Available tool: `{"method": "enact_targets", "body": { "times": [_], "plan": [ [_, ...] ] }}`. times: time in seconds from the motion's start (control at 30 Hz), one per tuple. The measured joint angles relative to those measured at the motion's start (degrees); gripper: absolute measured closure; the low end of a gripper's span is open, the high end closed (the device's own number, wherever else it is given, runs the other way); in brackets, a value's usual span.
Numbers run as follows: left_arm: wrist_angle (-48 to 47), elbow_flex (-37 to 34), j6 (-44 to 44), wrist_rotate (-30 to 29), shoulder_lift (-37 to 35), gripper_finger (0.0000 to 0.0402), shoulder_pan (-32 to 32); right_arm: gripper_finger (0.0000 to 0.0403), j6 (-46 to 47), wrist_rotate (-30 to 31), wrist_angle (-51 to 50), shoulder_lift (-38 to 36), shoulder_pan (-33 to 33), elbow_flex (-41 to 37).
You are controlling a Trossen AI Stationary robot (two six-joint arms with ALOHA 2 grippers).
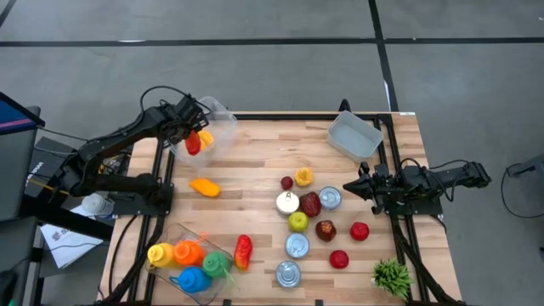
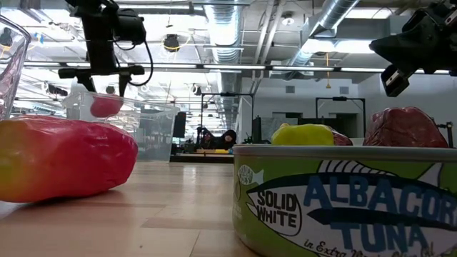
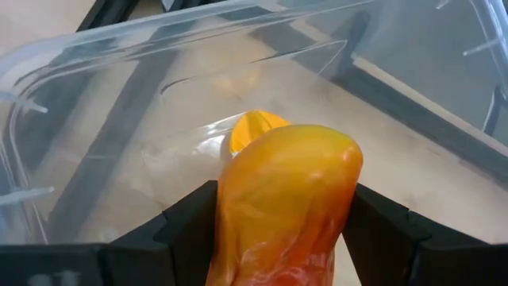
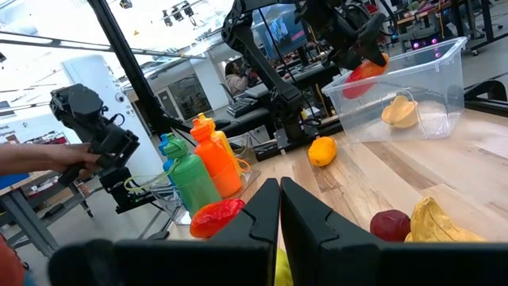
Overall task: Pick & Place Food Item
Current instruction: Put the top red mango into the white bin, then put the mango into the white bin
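Left gripper (image 1: 195,138): I see its fingers clamped on a red-and-yellow fruit (image 3: 282,206), perhaps a mango, held over the clear bin (image 1: 223,119) at the table's far left corner.
Bin contents: one yellow piece (image 4: 399,111) inside.
Right gripper (image 1: 349,186): fingers shut, holding nothing, beside the cans.

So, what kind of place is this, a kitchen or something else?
Probably a robotics lab or workshop, not a kitchen. The low view shows exposed ceiling ducts and open floor behind the wooden table, and the right wrist view shows another robot arm beside it.
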Motion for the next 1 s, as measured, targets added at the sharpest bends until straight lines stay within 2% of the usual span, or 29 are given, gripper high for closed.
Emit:
{"method": "enact_targets", "body": {
  "times": [0.5, 0.77, 0.87, 1.0],
  "plan": [
    [0.2, 0.0, 0.5, 0.8, -0.3, 0.0105, 0.0, 0.0393, 0.0, 0.0, 0.0, 0.0, 0.0, 0.0],
    [9.9, 0.0, 13.4, 6.3, -8.0, 0.0107, -0.9, 0.0393, 0.0, 0.0, 0.0, 0.0, 0.0, 0.0],
    [17.0, 0.1, 21.0, 12.0, -11.8, 0.0107, -3.0, 0.0393, 0.0, 0.0, 0.0, 0.0, 0.0, 0.0],
    [25.0, 0.1, 33.5, 25.0, -14.2, 0.0107, -8.9, 0.0393, 0.0, 0.0, 0.0, 0.0, 0.0, 0.0]
  ]
}}
